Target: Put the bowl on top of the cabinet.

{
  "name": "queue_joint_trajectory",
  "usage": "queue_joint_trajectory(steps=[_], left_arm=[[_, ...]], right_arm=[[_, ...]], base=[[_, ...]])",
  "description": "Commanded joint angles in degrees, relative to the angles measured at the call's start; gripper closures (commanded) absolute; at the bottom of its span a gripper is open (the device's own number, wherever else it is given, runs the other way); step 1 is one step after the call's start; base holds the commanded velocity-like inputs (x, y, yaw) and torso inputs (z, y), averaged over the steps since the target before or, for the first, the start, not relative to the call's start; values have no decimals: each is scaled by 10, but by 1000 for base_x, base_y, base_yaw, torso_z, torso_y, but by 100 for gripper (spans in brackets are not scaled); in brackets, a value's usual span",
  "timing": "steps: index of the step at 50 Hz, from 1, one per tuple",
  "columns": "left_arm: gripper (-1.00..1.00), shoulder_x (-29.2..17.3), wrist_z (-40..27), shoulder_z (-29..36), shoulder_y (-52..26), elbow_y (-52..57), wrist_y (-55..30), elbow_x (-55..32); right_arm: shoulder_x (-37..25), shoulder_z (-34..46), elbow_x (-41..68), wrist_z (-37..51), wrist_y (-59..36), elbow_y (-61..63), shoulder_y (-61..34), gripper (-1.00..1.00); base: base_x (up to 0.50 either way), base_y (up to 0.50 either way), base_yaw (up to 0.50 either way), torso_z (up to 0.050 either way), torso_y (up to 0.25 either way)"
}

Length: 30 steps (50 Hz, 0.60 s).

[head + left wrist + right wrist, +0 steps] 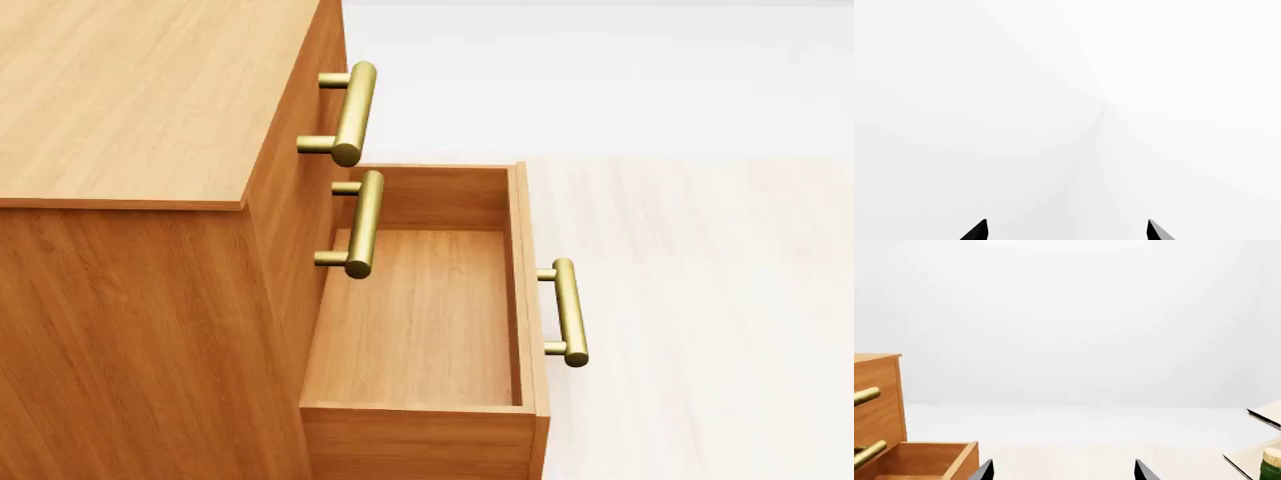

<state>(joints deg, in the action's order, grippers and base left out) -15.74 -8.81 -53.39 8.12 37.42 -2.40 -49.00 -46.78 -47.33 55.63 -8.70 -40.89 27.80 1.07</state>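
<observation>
Cabinet (pixel 134 110): flat top bare, lowest visible drawer (pixel 420 320) pulled out. Bowl not in any view. Left gripper (pixel 1066 231) fingers apart, holding nothing. Right gripper (pixel 1064 471) fingers apart beside cabinet.

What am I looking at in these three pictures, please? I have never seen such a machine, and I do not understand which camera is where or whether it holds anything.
These are simulator pictures from a wheeled robot with two arms. One camera sits on its head and looks down. There you see the cabinet, an orange-brown chest with a flat bare top and brass bar handles. One drawer is pulled out, and nothing shows inside it.

The other two cameras sit near the grippers. The left gripper shows only two dark fingertips, spread apart, before a white background. The right gripper is likewise open and sees the cabinet's edge, the open drawer and part of a green object at the border.

Neither gripper holds anything. The bowl is not visible in any picture.
</observation>
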Motion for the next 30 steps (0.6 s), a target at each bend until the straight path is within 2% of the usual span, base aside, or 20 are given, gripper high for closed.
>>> queue_joint_trajectory(steps=[1,7,14,30], left_arm=[[-100,0,2,2,1,-1,1,1],[-100,0,2,3,1,-2,2,1],[-100,0,3,4,1,-3,3,2],[-100,-1,4,6,2,-4,5,1]], right_arm=[[-148,-15,86,-85,-157,-74,33,-100],[-186,6,61,-131,-199,-91,95,-100],[-193,27,23,-161,-199,-102,138,-100],[-209,54,9,-168,-206,-130,148,-100]], base=[[0,0,0,0,0],[0,0,0,0,0],[0,0,0,0,0],[0,0,0,0,0]])
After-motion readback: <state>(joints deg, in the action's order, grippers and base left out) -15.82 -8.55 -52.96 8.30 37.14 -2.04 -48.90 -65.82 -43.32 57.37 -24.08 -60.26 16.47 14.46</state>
